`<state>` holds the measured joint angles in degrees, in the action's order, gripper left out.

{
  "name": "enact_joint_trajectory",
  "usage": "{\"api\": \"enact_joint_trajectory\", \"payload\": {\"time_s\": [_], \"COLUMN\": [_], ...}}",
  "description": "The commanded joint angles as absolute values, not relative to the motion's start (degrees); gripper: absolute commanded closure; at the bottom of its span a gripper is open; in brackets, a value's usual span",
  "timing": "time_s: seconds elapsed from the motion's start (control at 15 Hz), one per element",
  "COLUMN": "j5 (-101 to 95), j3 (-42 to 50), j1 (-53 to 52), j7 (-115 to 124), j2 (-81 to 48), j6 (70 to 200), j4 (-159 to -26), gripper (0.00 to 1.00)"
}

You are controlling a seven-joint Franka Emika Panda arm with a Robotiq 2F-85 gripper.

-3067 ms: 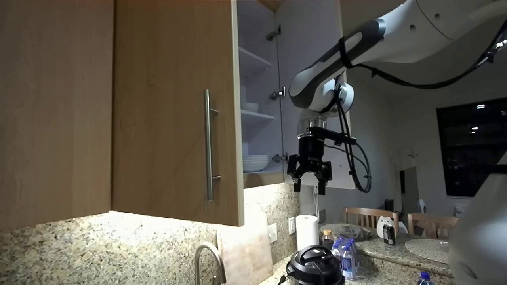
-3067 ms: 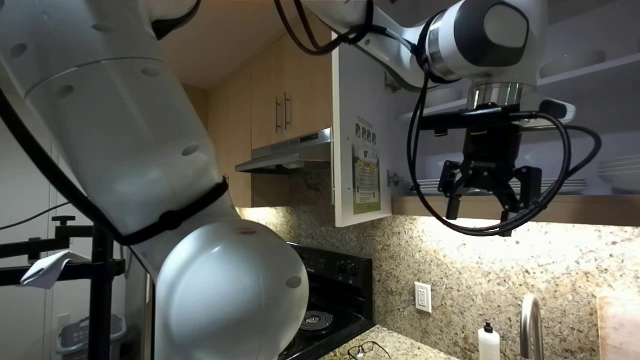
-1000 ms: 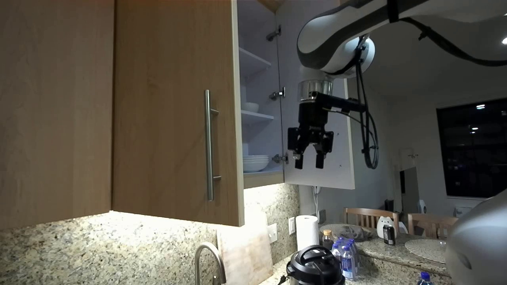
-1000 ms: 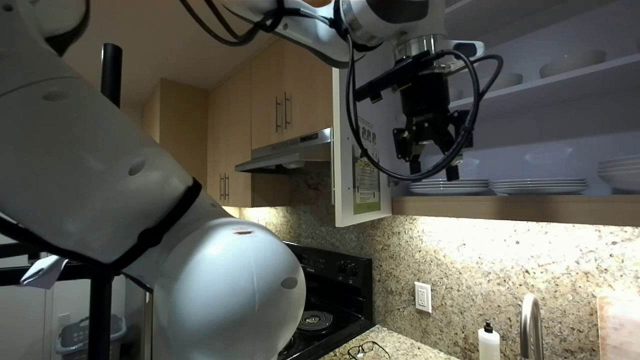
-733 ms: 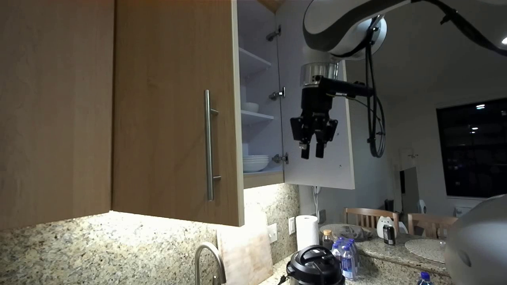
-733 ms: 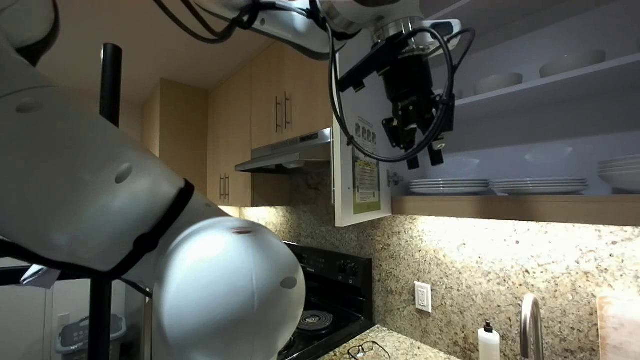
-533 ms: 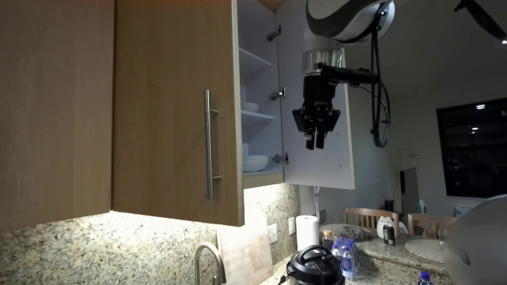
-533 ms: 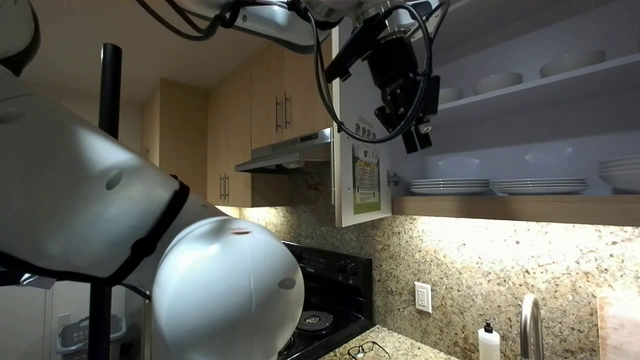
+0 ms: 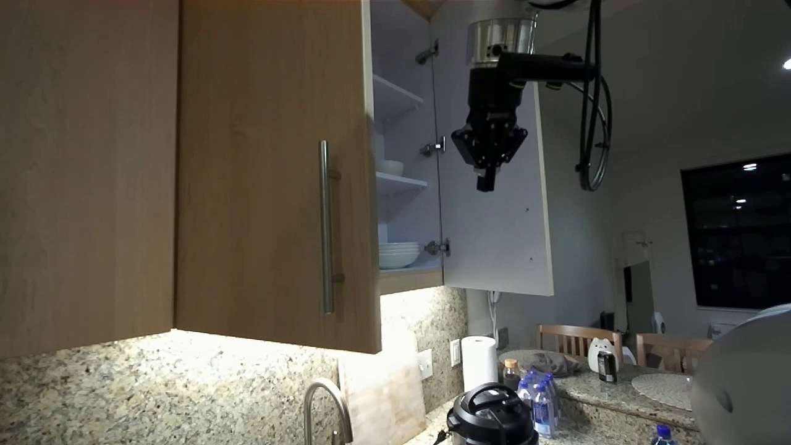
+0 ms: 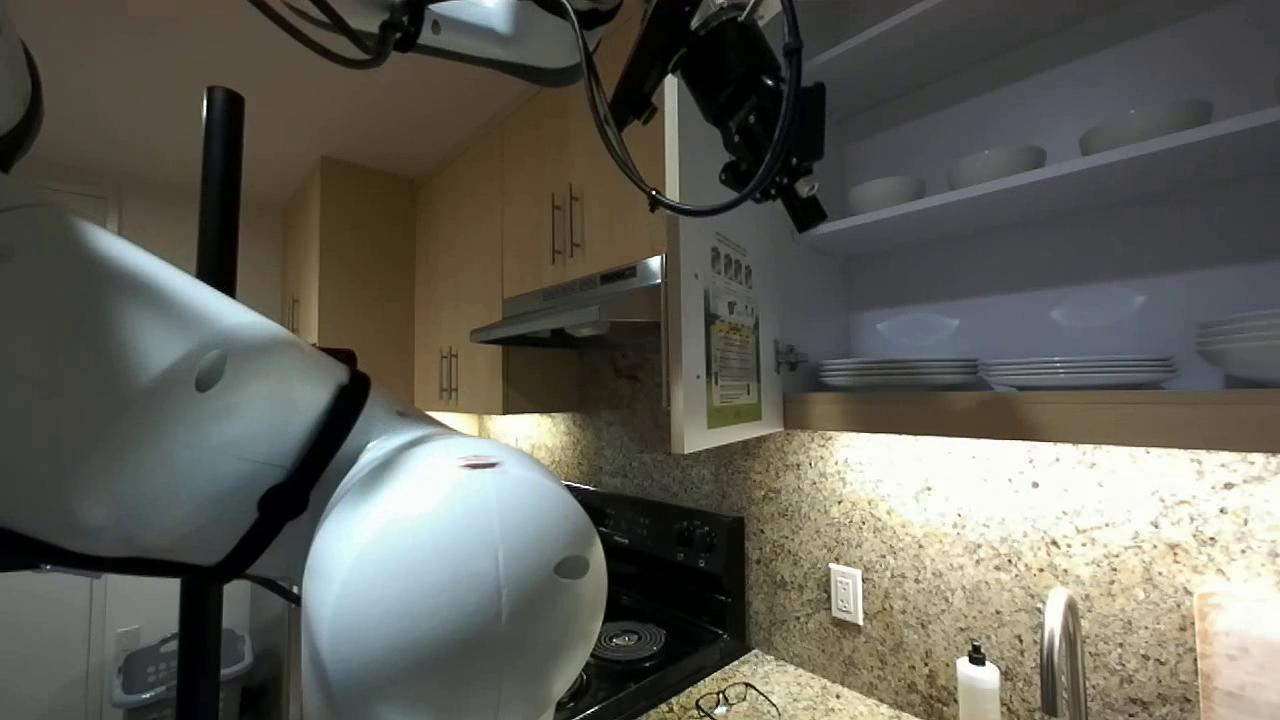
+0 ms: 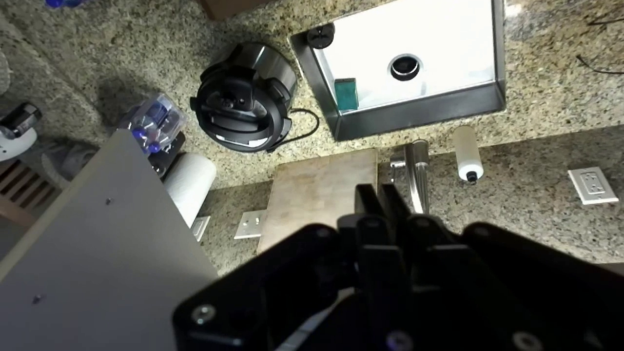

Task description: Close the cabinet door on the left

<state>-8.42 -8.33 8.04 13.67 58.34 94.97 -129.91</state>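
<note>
In an exterior view the wood-grain cabinet door stands open, its steel bar handle near the free edge. From the opposite side its whitish inner face with a label shows, swung out from the shelves. My gripper points down, to the right of that free edge. In an exterior view the gripper overlaps the door's upper inner side; contact does not show. The wrist view has the black fingers brought together above the backsplash, holding nothing. The door is not seen in the wrist view.
A whitish second door stands open on the right, behind the gripper. Shelves carry bowls and stacked plates. A range hood sits beyond the door. Below are a pressure cooker, faucet and sink.
My gripper has risen in both exterior views and shifted leftward in one of them. Its fingers have come together. Both doors stay where they were.
</note>
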Motion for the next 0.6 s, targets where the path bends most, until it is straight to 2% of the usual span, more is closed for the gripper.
{"api": "enact_joint_trajectory", "payload": {"time_s": [0.0,0.53], "j5": [-9.6,-8.5], "j3": [-9.6,-13.4], "j1": [6.6,-0.1], "j7": [14.8,12.9], "j2": [60.5,67.9], "j6": [96.7,104.0], "j4": [-129.7,-137.3], "gripper": [0.92,0.92]}}
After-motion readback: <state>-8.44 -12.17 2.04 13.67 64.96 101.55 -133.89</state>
